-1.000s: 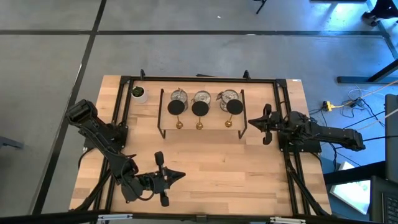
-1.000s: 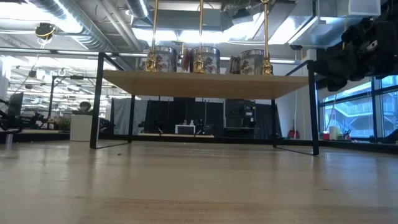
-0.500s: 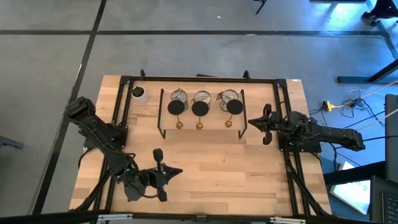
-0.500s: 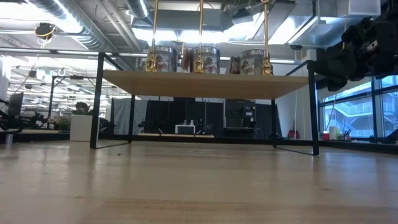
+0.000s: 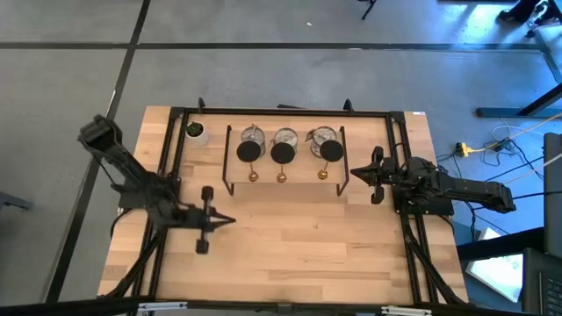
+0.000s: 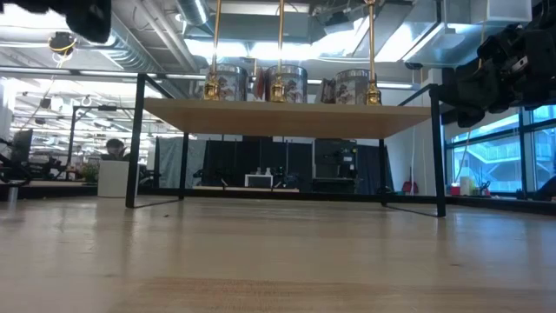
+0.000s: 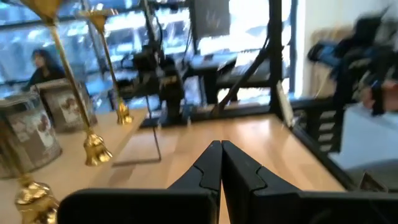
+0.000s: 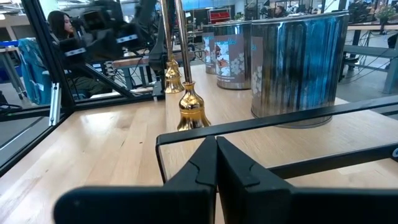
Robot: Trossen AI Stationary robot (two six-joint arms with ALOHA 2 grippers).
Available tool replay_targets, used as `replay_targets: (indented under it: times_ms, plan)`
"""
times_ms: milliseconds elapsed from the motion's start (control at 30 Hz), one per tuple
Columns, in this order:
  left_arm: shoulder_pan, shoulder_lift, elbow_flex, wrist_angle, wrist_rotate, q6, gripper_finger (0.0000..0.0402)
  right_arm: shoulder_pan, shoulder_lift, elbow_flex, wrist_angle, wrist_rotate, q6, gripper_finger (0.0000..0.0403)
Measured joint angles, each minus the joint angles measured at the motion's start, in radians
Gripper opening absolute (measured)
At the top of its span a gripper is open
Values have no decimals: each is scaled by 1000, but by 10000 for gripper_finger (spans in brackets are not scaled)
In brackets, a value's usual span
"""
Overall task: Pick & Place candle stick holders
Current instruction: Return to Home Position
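Three gold-brass candle stick holders with dark disc tops (image 5: 283, 153) stand upright on their bell-shaped bases (image 8: 189, 112) on a raised wooden shelf (image 6: 287, 117). Three silvery round cups (image 5: 285, 137) stand just behind them. My left gripper (image 5: 230, 221) is shut and empty, in front of the shelf's left end and pointing toward the table's right; the sticks show in its wrist view (image 7: 96, 148). My right gripper (image 5: 353, 173) is shut and empty, level, just right of the shelf's right end and pointing at it (image 8: 216, 149).
A small white pot with a green plant (image 5: 195, 132) stands at the far left. The shelf rests on a black wire rack (image 5: 230, 180). Black frame rails (image 5: 171, 167) run along the table's left, right and far sides. Bare wood (image 5: 307, 246) lies in front of the shelf.
My left gripper has gone down and toward the table's far and left edges, away from the near edge. It has turned from slanting to level, pointing toward the table's right. Part of that arm now shows at the low view's top left.
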Motion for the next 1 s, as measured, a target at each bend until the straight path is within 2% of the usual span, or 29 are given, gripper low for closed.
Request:
replay_targets:
  times_ms: [133,300,467,567,767,1000]
  plan:
    - [74,-124,-138,83,161,15,1,0,0,0,0,0,0,3]
    - [209,-290,-242,82,453,-14,1,0,0,0,0,0,1,3]
    - [318,-401,-287,51,591,-38,1,0,0,0,0,0,8,3]
    - [357,-443,-288,-26,632,-57,1,0,0,0,0,0,8,3]
    - [407,-492,-288,-209,632,-166,1,0,0,0,0,0,9,3]
    - [410,-505,-288,-329,619,-163,1,0,0,0,0,0,11,3]
